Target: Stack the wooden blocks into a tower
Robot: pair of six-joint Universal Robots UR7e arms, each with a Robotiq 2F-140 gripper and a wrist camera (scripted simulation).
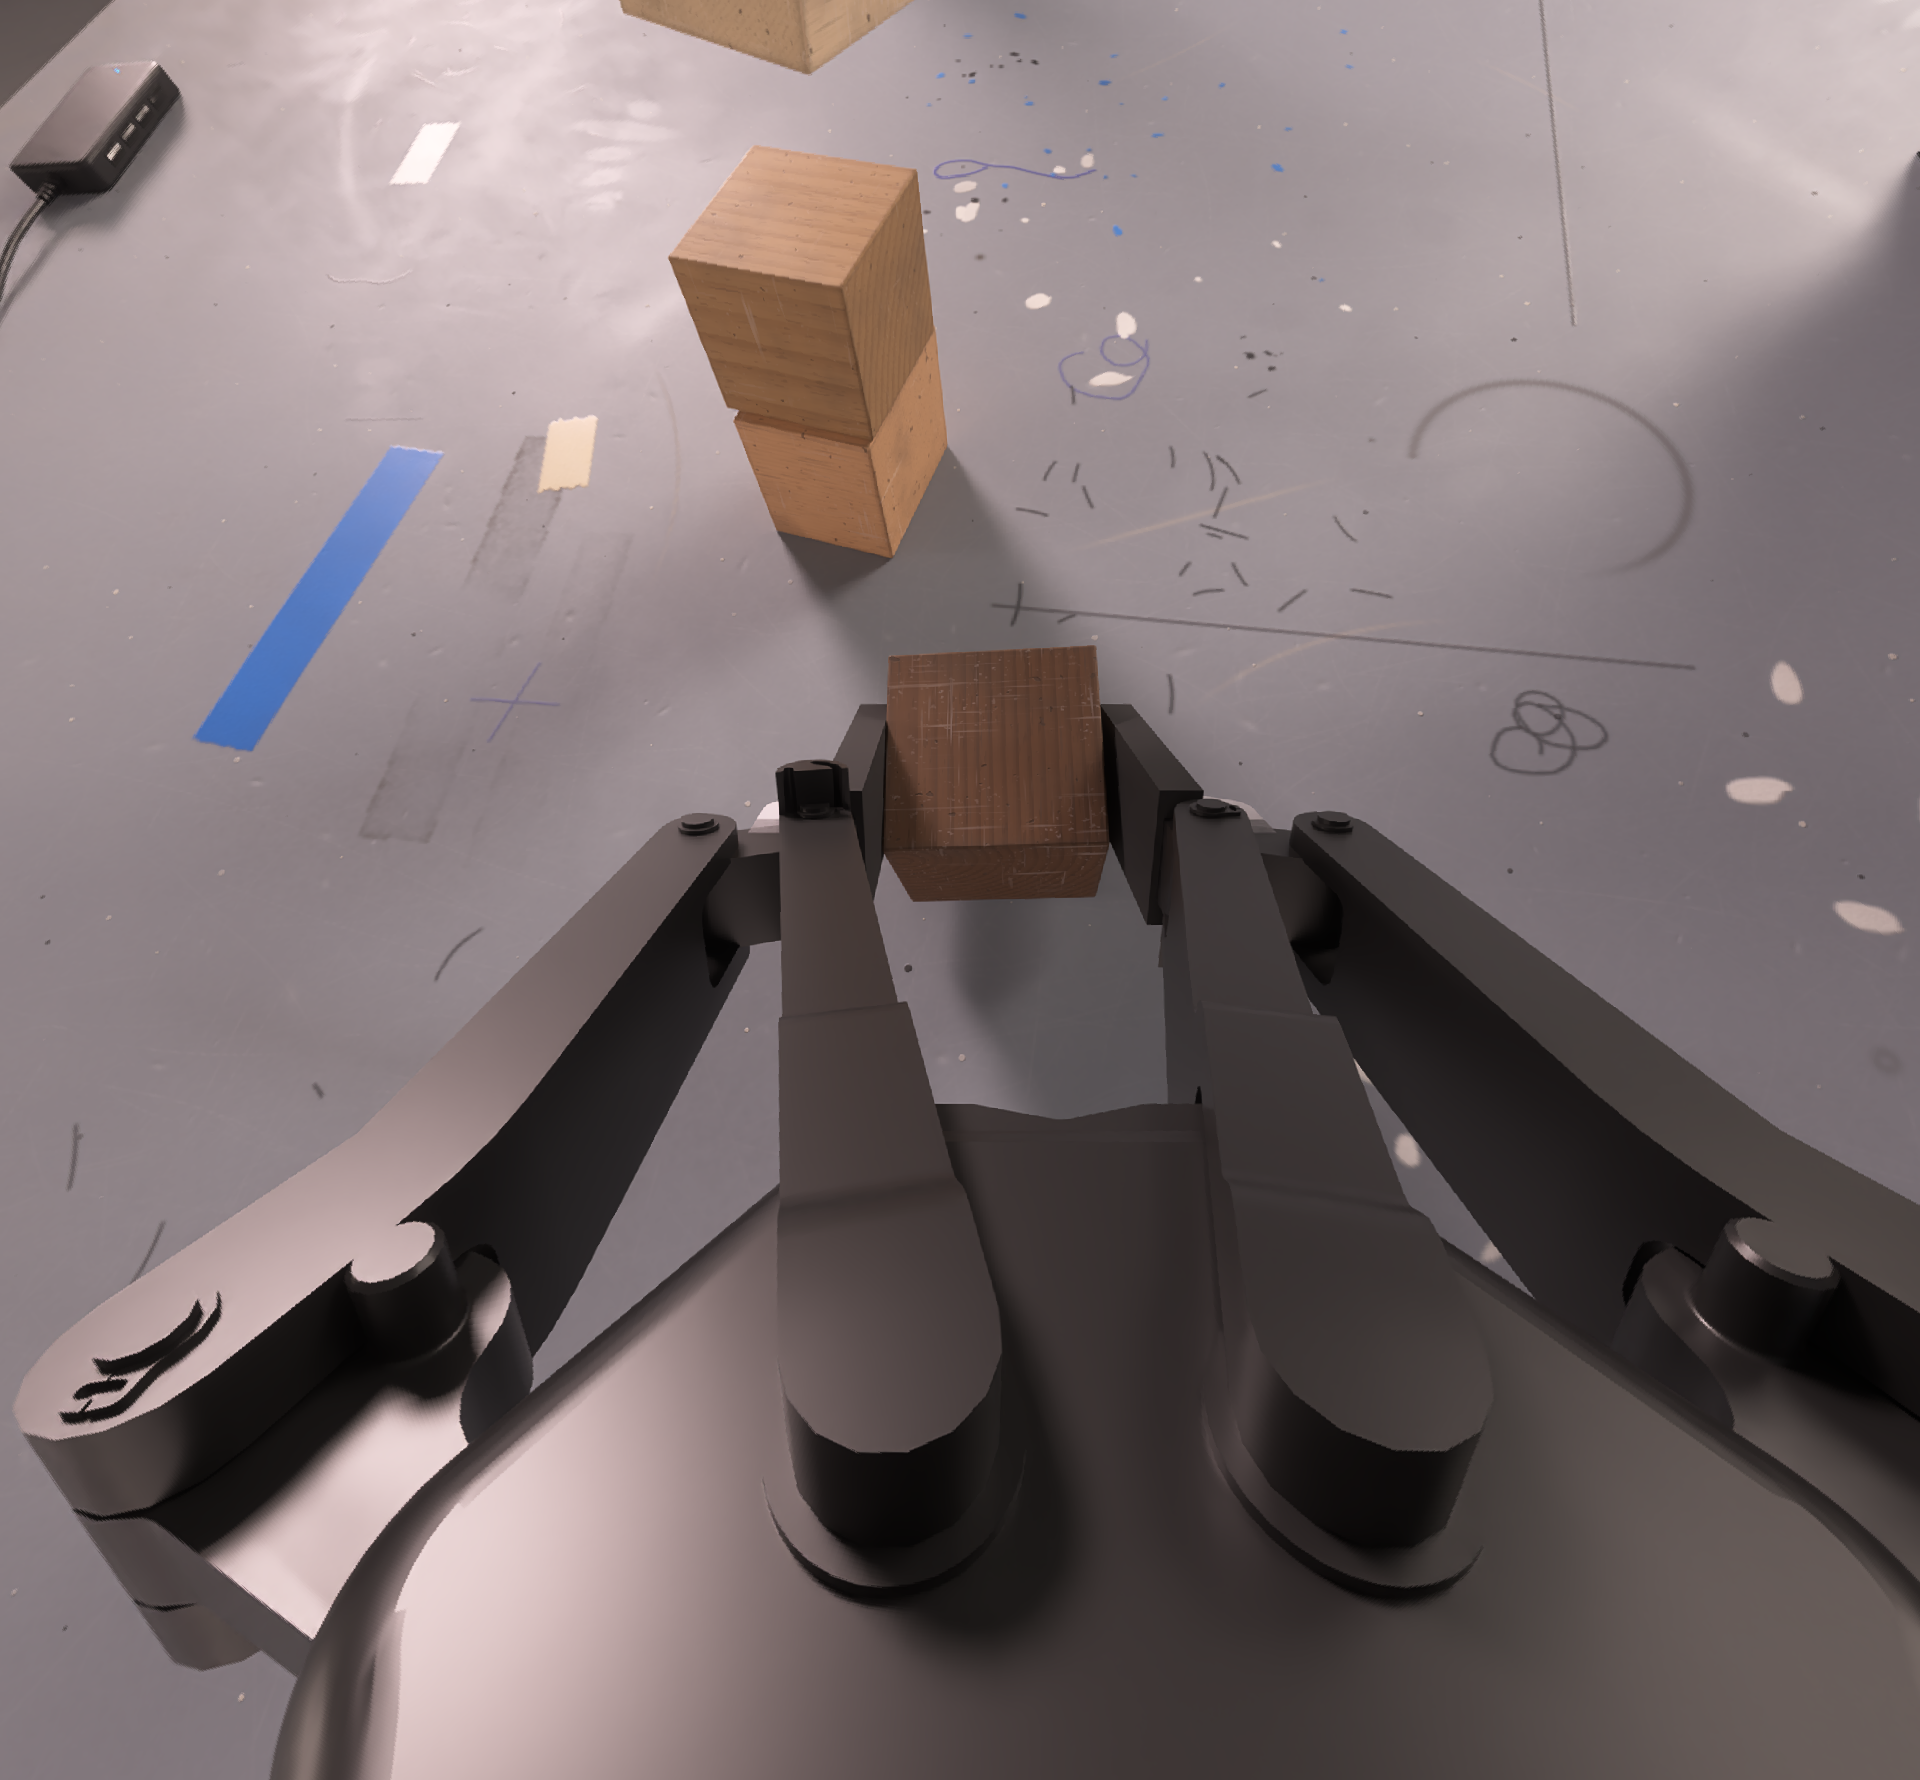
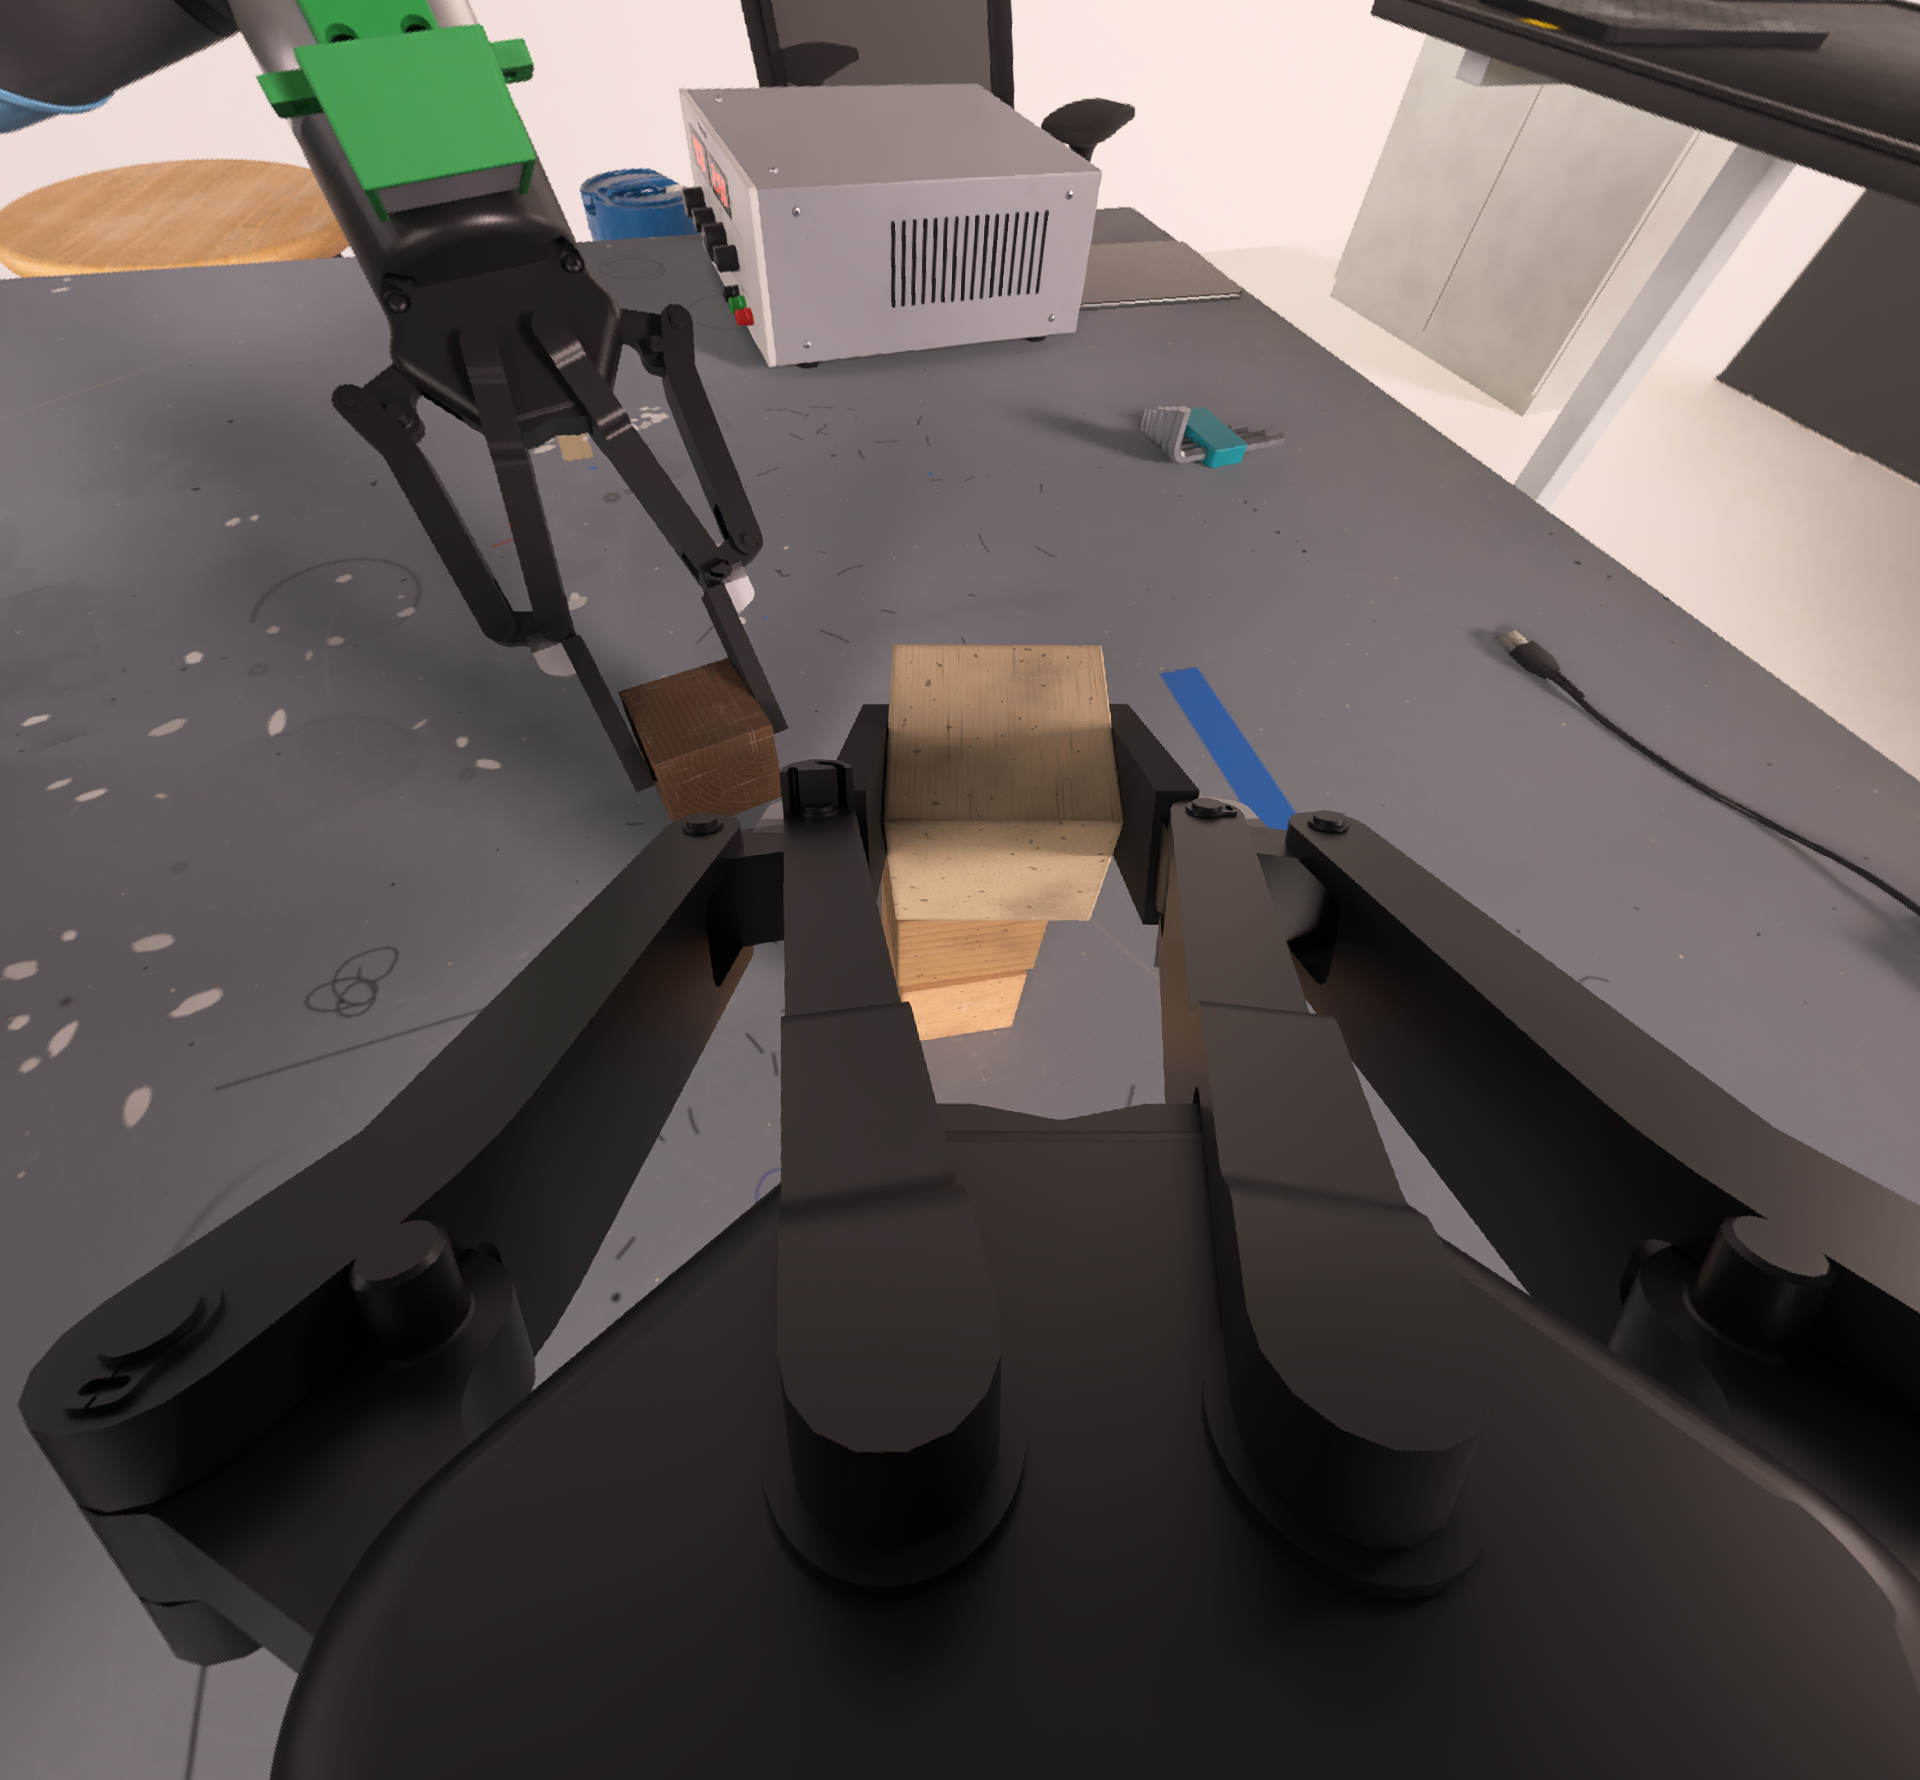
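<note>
The pale block (image 2: 1000, 774) is clamped in my right gripper (image 2: 1000, 795), hovering above the two-block stack (image 2: 966, 977); my left gripper (image 1: 995, 795) pinches the dark block (image 1: 992, 774). Next, I'd lower squarely and release.

Red digits glow on the front panel of the grey metal power-supply box (image 2: 894, 218) on the desk (image 2: 1351, 691), too small to read; no other legible text.
</note>
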